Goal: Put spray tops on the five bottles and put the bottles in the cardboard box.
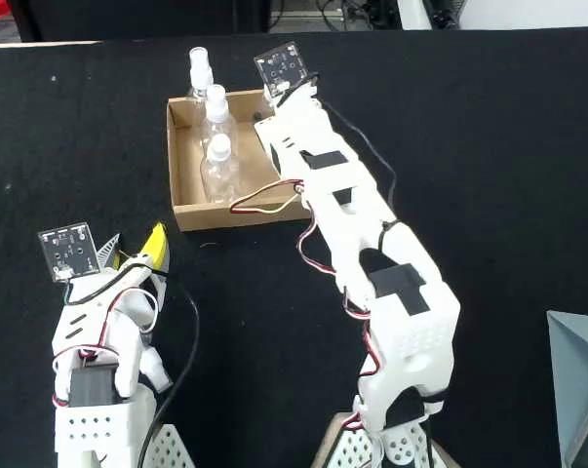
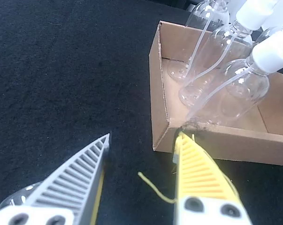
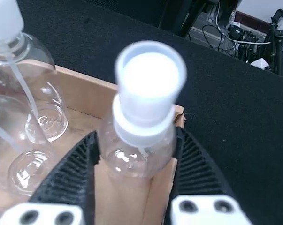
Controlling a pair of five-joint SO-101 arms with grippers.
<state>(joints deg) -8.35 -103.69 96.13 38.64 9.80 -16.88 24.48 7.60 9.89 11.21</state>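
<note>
From above, the cardboard box (image 1: 181, 175) holds three clear bottles (image 1: 218, 161) standing upright, and the right arm (image 1: 342, 195) lies over its right wall. The left gripper (image 2: 143, 140) is part open and empty just beside the box's near wall. The right gripper (image 3: 136, 140) clamps a fourth bottle (image 3: 141, 159), clear with a white spray top, upright over a box corner.

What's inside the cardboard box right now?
Three clear bottles with spray tops stand in the cardboard box. The right gripper holds a fourth bottle at a box corner; its base is hidden, and the arm covers the box's right side from above.
</note>
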